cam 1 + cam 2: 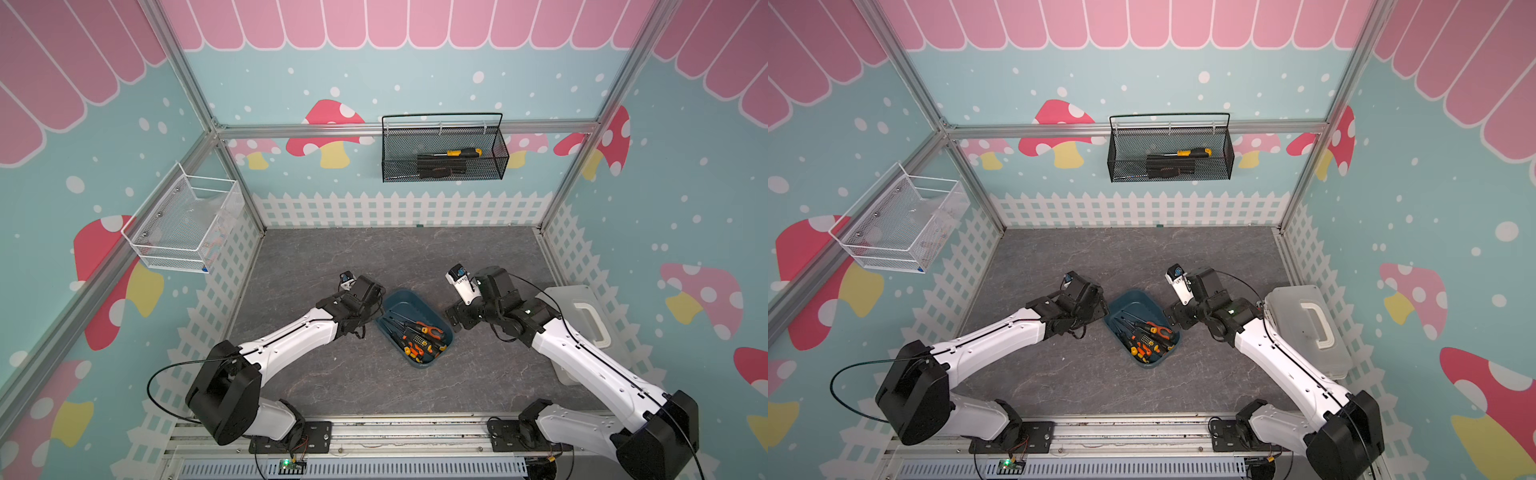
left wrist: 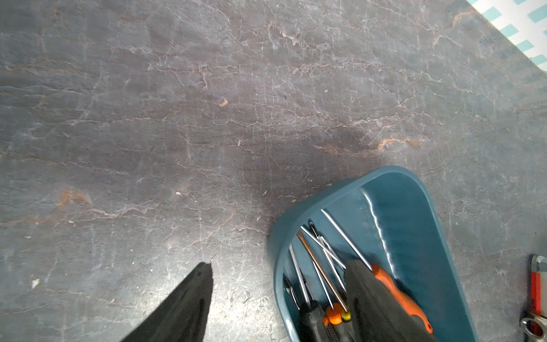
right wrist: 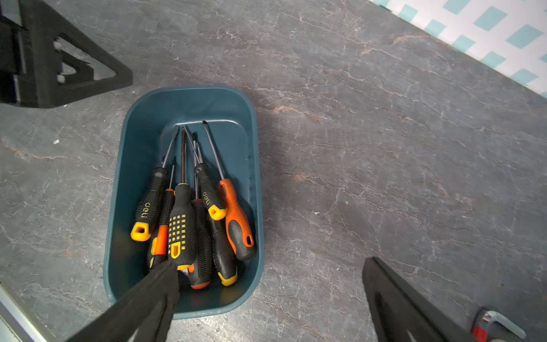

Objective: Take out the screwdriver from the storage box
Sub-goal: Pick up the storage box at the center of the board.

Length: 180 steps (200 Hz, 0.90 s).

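Left end effector (image 2: 279, 264): jaws apart, grasping nothing, straddling the storage box (image 3: 189, 103) wall at the blade-tip end, with one finger (image 2: 373, 296) inside above the shafts. Right end effector (image 3: 270, 263): released wide, empty, one finger over the handle end. The box sits about midway between the left and right edges of the worktop (image 2: 177, 118). It holds roughly seven heaped screwdrivers, handles toward the front edge, including an orange-handled screwdriver (image 3: 236, 219). Judged: none gripped, so grasp, lift and removal remain. The black mesh basket (image 1: 399, 166) on the back wall holds a yellow-handled screwdriver (image 1: 463, 152).
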Tool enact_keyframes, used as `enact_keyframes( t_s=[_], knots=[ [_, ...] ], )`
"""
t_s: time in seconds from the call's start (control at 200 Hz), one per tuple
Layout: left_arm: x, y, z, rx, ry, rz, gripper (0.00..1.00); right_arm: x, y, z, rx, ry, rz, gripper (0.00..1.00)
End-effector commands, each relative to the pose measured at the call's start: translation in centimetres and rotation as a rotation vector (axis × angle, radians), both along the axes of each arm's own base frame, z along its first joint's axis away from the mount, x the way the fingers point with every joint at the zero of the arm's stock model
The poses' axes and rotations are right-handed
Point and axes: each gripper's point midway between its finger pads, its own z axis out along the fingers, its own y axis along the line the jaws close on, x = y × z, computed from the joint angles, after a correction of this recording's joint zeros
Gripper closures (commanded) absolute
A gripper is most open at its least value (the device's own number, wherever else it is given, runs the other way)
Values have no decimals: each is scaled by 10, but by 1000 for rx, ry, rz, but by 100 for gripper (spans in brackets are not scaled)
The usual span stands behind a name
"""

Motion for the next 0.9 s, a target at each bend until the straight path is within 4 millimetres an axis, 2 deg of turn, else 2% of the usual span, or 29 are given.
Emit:
enact_keyframes(
  t_s=[0.0,0.275,0.395,0.655,0.82,0.896],
  knots=[
    [-3,-5,-10,1,33,14,28,-4,16,4,0,2,76,1],
    [-12,-24,-36,33,96,-25,37,-10,38,-5,-10,32,182,1],
    [-9,-27,-44,46,111,-24,45,-10,43,-7,-10,40,199,1],
    [5,-27,-51,62,114,-21,78,-12,43,-13,-16,65,200,2],
    [13,-17,-51,69,108,-7,100,-16,41,-20,-20,87,199,3],
    [17,-12,-48,80,96,-8,100,-18,42,-22,-17,94,203,5]
  ],
)
